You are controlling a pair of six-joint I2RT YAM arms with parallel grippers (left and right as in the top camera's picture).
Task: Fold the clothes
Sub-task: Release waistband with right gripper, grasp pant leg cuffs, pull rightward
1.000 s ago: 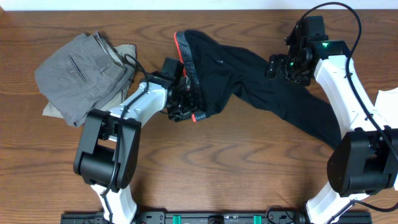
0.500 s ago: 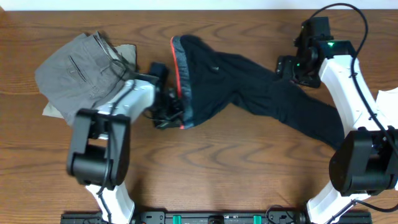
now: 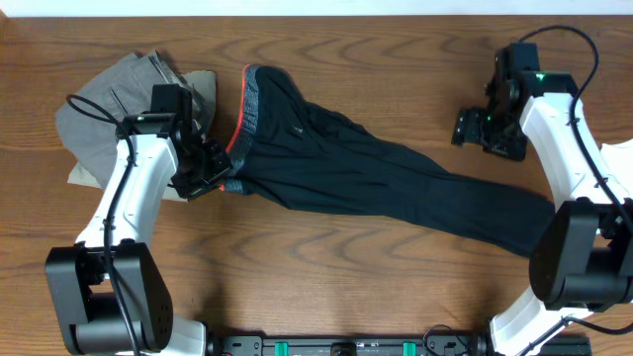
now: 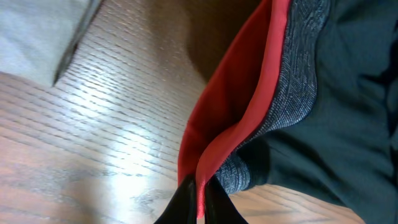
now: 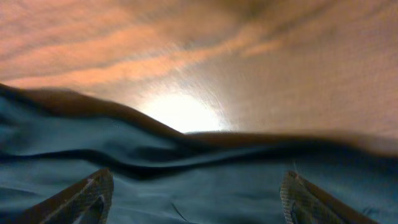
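Leggings (image 3: 376,183) lay stretched lengthwise across the table (image 3: 326,287); folding judged not yet begun. Left gripper (image 3: 216,181) was clamped on the waistband (image 3: 240,124) edge; right gripper (image 3: 483,131) stood wide, empty.

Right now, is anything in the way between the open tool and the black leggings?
Nothing visible is. The right tool hangs open beside the leggings, with only bare table between them. The left tool is shut on the red-edged waistband.
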